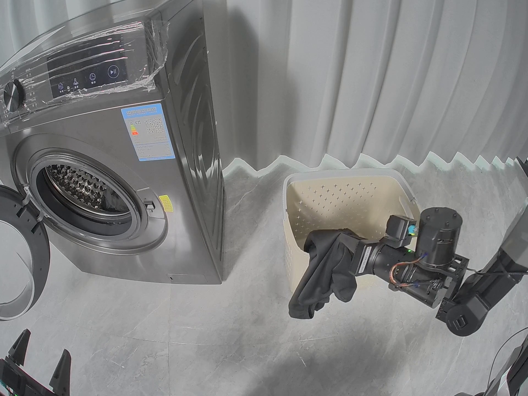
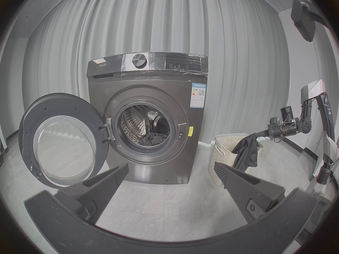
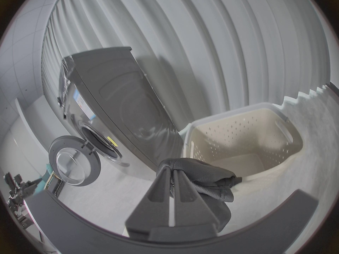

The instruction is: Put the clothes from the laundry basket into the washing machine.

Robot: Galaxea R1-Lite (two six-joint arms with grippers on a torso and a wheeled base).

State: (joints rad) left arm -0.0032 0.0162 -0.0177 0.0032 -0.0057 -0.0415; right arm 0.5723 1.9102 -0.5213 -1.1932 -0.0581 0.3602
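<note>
Right gripper point(image 3: 172, 170) pinches a dark garment point(image 1: 324, 273) at the laundry basket's point(image 1: 341, 174) rim, lifted clear; likely next, a carry to the washing machine's point(image 1: 165, 193) open drum, left gripper point(image 2: 170, 165) spread.

Head view looks down on washing machine point(image 1: 110, 138) and laundry basket point(image 1: 341, 204); left wrist view faces both from low, farther off; right wrist view sits nearest the basket.

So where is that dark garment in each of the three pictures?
Head view: the dark garment hangs right of centre, in front of the laundry basket.
Left wrist view: garment far off, by the basket.
Right wrist view: garment close up, pinched between the right arm's fingers.
Shared landmark: the basket.
</note>
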